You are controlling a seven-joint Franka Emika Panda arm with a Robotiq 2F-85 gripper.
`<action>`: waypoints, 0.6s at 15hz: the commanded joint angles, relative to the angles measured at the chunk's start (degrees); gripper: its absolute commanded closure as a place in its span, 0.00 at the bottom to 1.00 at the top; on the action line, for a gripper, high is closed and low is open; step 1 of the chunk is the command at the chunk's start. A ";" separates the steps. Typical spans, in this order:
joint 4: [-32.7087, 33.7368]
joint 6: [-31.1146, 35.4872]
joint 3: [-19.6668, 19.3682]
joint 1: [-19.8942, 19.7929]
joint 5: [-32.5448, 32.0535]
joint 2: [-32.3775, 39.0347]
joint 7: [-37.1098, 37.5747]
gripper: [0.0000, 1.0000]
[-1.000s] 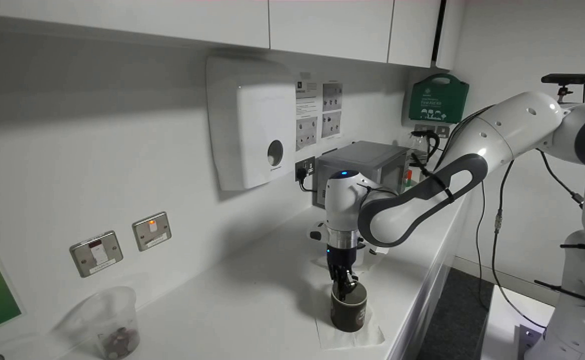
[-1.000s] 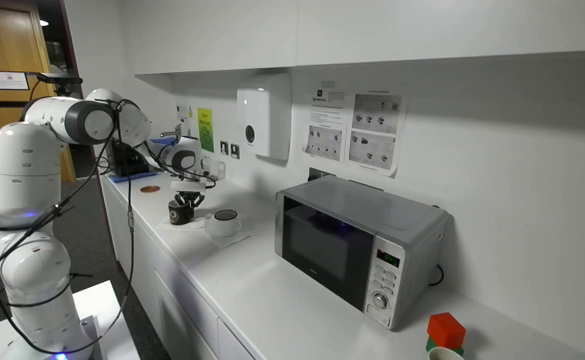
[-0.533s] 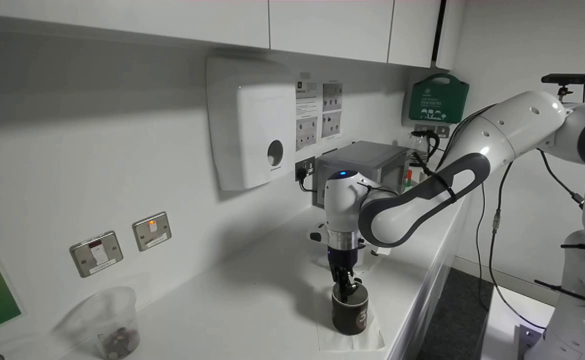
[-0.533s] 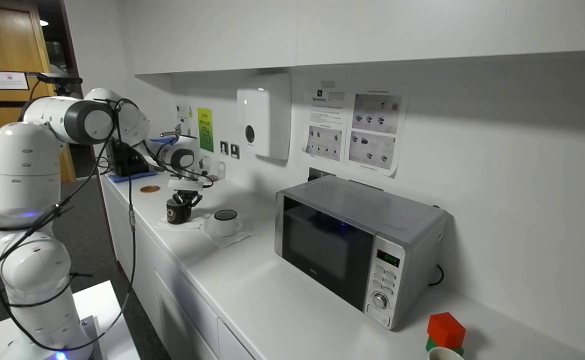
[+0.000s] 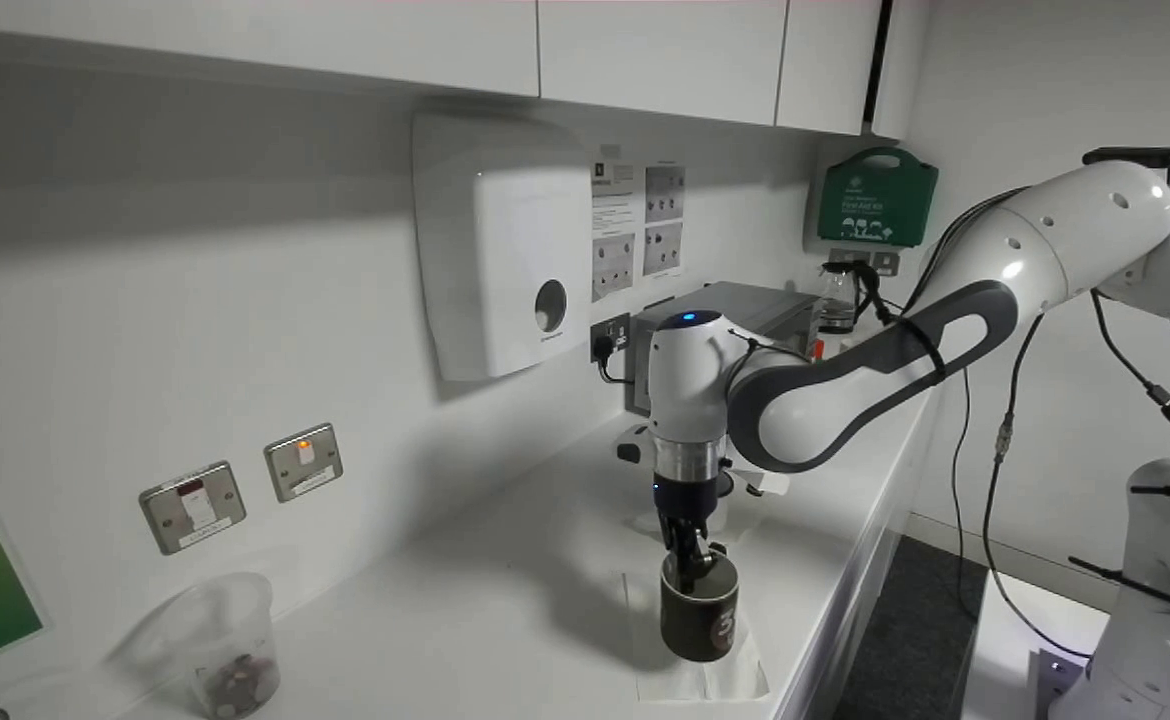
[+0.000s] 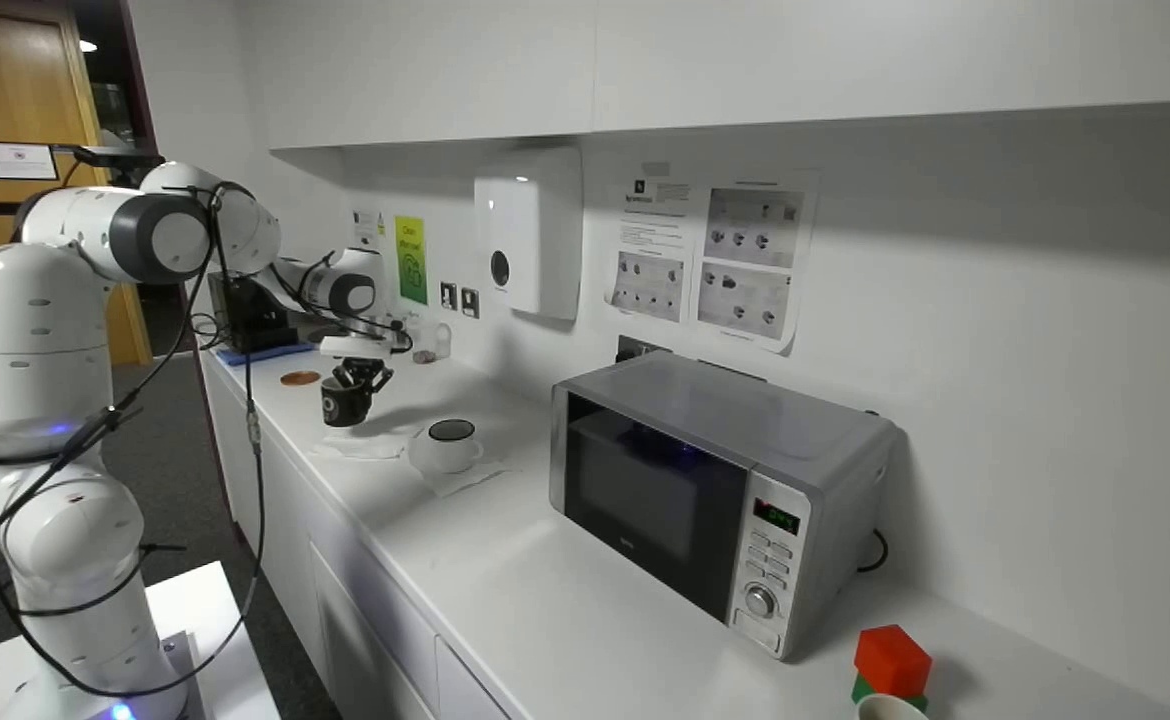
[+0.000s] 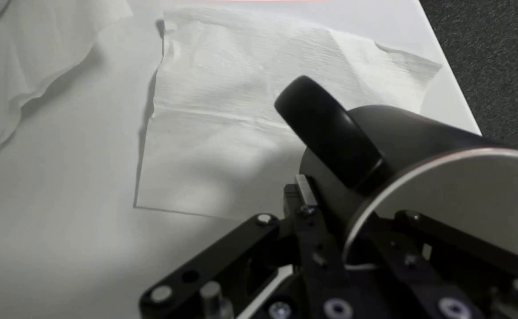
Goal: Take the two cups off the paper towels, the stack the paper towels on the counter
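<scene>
My gripper (image 6: 360, 378) is shut on the wall of the dark mug (image 6: 343, 404), one finger inside and one outside, as the wrist view shows. The mug (image 7: 418, 128) is a little tilted and hangs above a white paper towel (image 7: 223, 88), handle toward the towel. This towel also shows in both exterior views (image 5: 705, 686) (image 6: 363, 447). The grey-white cup (image 6: 442, 452) with dark inside stands on another paper towel (image 6: 467, 480), nearer the microwave. The arm mostly hides this cup in an exterior view. Both towels lie on the white counter (image 6: 565, 600).
A clear container (image 5: 230, 640) stands by the wall. A grey microwave (image 6: 705, 470) stands farther along the counter, with a red block (image 6: 892, 660) beyond it. A white dispenser (image 5: 505, 250) hangs on the wall below the cupboards. The counter's front edge runs close to the mug's towel.
The gripper has lifted the dark mug higher off its towel and carried it a little away from the grey-white cup. The towels and that cup have not moved.
</scene>
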 commanded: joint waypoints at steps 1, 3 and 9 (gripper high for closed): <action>2.80 -1.84 0.28 0.87 -0.23 -1.68 3.98 0.98; 5.00 -1.71 0.38 1.42 -0.46 -0.69 7.42 0.98; 12.94 -2.50 -0.08 4.04 -5.10 4.25 21.67 0.98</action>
